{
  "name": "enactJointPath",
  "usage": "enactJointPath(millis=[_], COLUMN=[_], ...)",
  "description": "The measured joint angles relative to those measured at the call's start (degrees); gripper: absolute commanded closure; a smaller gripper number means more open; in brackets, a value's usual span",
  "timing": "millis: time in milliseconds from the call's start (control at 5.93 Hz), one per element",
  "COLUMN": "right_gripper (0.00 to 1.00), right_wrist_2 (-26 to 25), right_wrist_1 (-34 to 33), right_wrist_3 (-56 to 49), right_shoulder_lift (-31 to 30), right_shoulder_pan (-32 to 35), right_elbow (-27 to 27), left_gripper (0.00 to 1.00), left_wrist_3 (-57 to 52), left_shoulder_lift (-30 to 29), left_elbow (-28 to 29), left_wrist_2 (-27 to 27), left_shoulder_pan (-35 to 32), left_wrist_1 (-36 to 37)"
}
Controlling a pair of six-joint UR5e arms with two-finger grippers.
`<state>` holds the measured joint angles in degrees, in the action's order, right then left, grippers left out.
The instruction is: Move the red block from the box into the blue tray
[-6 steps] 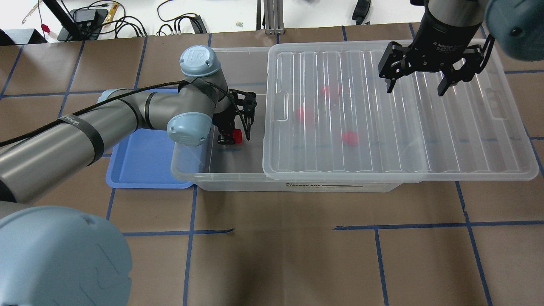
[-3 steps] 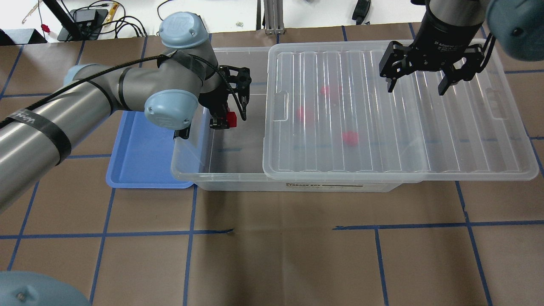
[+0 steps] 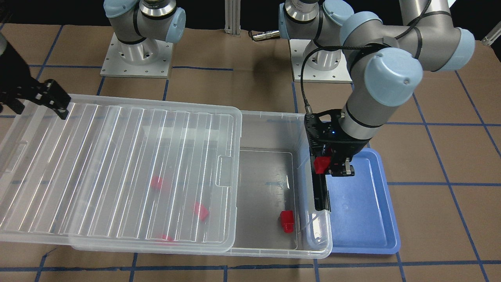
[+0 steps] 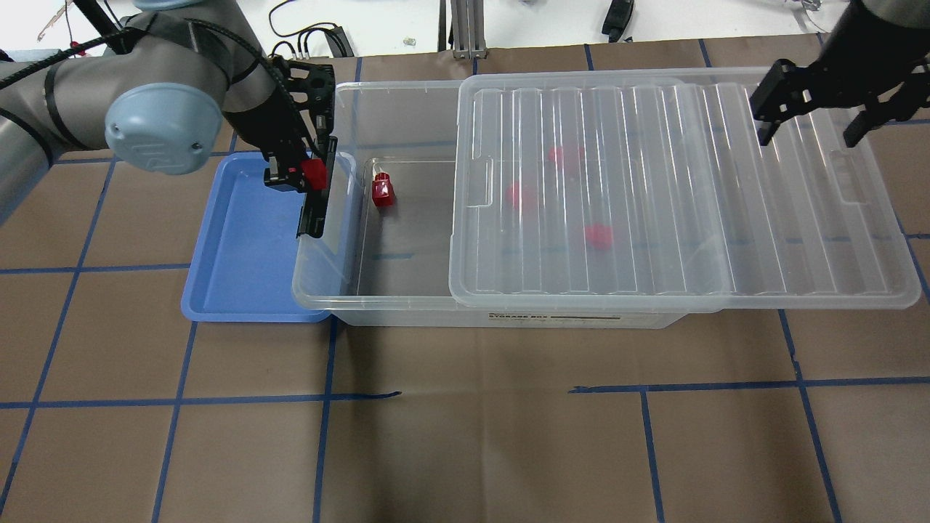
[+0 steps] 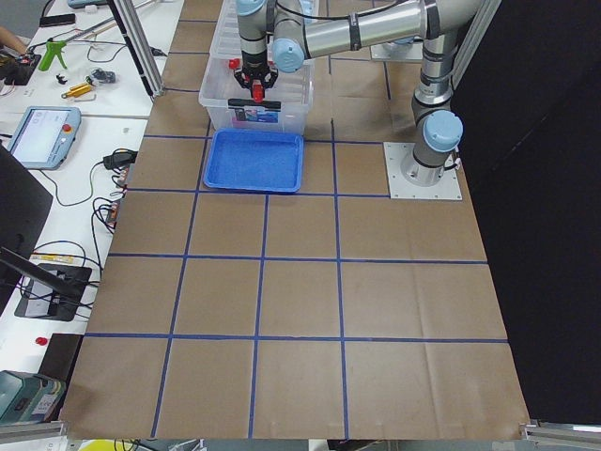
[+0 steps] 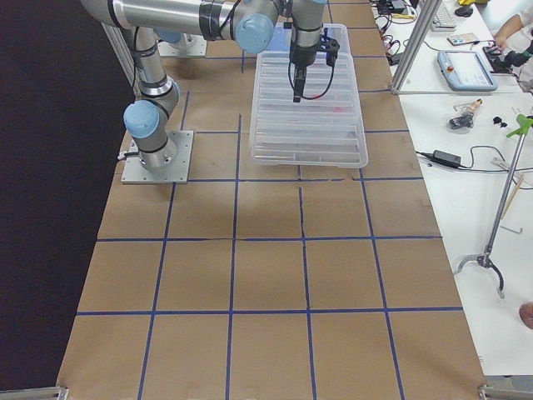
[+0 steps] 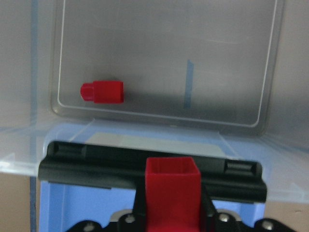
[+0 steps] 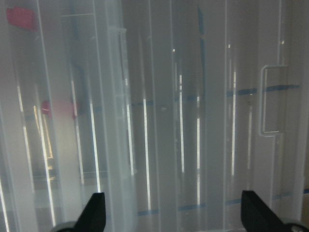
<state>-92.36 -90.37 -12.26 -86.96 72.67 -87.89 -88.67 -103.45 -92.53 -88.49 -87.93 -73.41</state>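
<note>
My left gripper is shut on a red block. It holds the block in the air over the box's left end wall and black clip latch, at the edge of the blue tray. In the left wrist view the held block sits above the latch. A second red block lies in the open part of the box. Three more show blurred under the lid. My right gripper is open and empty above the lid's far right.
The ribbed lid is slid aside and covers most of the box, leaving its tray-side end open. The tray lies against the box's end wall. Brown paper with blue tape lines covers the table.
My left gripper has lifted the red block out of the box and moved it left to the end wall. My right gripper has moved right. A second red block now shows in the box.
</note>
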Motion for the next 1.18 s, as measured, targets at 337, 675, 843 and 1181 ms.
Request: enactJointPath(millis=[337, 675, 843, 1181], right_gripper=[0.00, 0.00, 0.00, 0.00], right_wrist_2=[-1.76, -2.81, -2.83, -2.31], right_wrist_1=[-3.27, -10.30, -12.01, -12.74], right_wrist_3=[-11.87, -21.58, -23.13, -23.01], right_shoulder_lift=[2.79, 8.90, 11.57, 13.56], right_shoulder_pan=[-10.16, -18.55, -20.22, -20.74], right_elbow=[-0.25, -0.34, -0.46, -2.24], left_gripper=[0.87, 0.87, 0.86, 0.79], left_wrist_3=[-10.27, -19.26, -20.69, -21.31], left_shoulder_lift=[0.11, -1.18, -3.39, -7.78], left_elbow=[-3.29, -9.14, -11.45, -13.56], left_wrist_2=[0.00, 0.03, 0.14, 0.29], left_shoulder_pan=[6.67, 11.52, 12.02, 12.07], left_wrist_1=[1.29, 7.61, 12.02, 18.52])
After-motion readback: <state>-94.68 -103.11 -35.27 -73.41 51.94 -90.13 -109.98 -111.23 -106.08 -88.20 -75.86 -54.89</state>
